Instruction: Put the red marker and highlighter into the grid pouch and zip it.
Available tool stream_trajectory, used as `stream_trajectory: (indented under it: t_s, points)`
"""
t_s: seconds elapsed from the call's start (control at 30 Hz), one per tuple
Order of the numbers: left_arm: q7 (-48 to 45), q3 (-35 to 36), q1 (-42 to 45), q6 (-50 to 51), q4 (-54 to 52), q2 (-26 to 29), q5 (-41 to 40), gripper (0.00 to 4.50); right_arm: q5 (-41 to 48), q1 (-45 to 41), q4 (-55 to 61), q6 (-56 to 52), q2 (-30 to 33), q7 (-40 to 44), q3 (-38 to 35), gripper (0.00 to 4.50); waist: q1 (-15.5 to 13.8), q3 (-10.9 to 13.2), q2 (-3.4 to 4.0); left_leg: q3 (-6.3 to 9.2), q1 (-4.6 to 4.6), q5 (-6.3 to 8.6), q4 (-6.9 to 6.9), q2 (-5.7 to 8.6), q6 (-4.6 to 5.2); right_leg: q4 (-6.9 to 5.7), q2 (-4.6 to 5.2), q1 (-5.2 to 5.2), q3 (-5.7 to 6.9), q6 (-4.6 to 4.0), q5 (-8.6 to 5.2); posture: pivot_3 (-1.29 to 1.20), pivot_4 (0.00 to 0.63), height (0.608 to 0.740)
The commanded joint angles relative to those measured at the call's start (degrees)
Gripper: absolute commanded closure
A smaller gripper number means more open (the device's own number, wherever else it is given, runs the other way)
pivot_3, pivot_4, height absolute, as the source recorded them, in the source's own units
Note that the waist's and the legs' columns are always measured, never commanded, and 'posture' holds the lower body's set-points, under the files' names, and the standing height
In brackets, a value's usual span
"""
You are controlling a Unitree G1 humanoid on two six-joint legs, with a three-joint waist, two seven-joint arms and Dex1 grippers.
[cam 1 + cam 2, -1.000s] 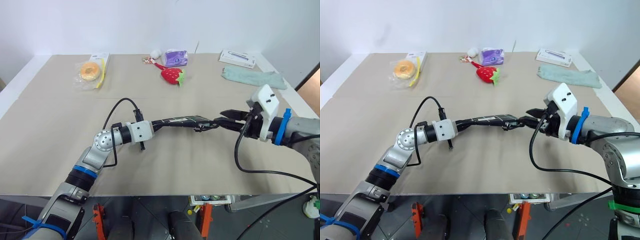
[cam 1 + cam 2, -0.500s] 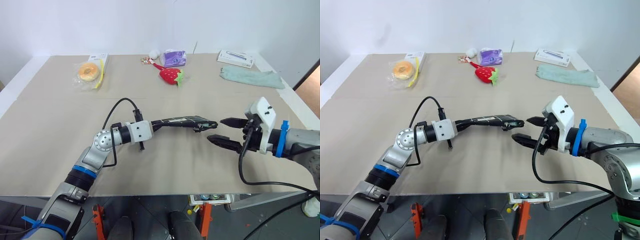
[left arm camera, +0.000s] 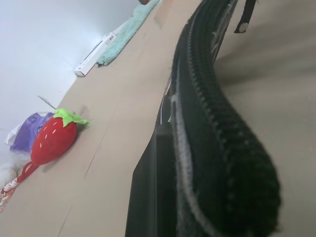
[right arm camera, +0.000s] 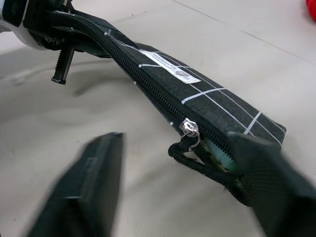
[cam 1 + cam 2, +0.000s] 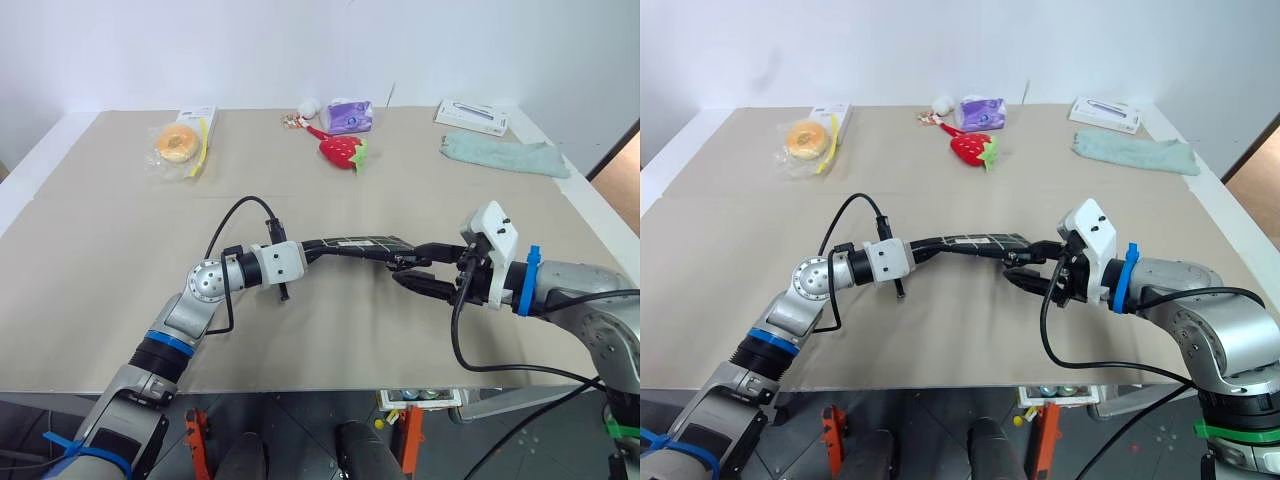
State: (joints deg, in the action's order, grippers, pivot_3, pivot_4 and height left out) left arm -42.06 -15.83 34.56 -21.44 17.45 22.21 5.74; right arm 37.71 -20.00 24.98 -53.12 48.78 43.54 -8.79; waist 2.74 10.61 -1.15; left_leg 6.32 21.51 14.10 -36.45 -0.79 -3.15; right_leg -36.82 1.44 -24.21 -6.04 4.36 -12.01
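Observation:
My left gripper (image 5: 318,247) is shut on one end of the grid pouch (image 5: 358,243) and holds it level above the table. The pouch is black with white grid lines and a white label (image 4: 169,65). My right gripper (image 5: 412,267) is open at the pouch's free end, one finger on each side of the zipper pull (image 4: 190,129), not closed on it. The zipper is unzipped for a short stretch there, and a light green bit of the highlighter (image 4: 217,153) shows inside. The red marker is hidden.
Along the table's far edge lie a strawberry toy (image 5: 343,150), a purple packet (image 5: 349,116), a bagged doughnut (image 5: 180,143), a green cloth (image 5: 505,155) and a white box (image 5: 475,116). The brown tabletop (image 5: 120,260) is bare around both arms.
The right gripper pulled back from the pouch's end and opened wide, then returned to it with its jaws narrower. The left gripper and pouch stayed still.

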Motion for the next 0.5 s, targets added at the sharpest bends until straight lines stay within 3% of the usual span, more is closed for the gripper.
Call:
stream_trajectory:
  t_s: [0.03,0.13,0.5]
  points:
    - [0.3,1.4,1.7,-1.2,-1.0,0.2,-0.7,4.5,-1.2,0.4,0.2,1.6,1.2,0.7,0.1,2.91,0.0,0.0,0.0,0.0,0.0,0.0,0.0,0.0,0.0,0.0,0.0,0.0,0.0,0.0,0.0,0.0,0.15,0.74]
    - [0.3,1.4,1.9,-1.4,-0.7,0.1,-0.7,4.5,-2.8,1.5,-0.2,2.4,2.9,1.4,0.7,4.46,0.0,0.0,0.0,0.0,0.0,0.0,0.0,0.0,0.0,0.0,0.0,0.0,0.0,0.0,0.0,0.0,0.15,0.74]
    - [0.2,1.3,1.8,-2.0,-0.7,0.2,-0.7,4.5,-4.4,2.0,-2.0,4.4,5.8,3.5,-1.5,4.46,0.0,0.0,0.0,0.0,0.0,0.0,0.0,0.01,0.0,0.0,0.01,0.0,0.0,0.0,0.0,0.0,0.15,0.74]
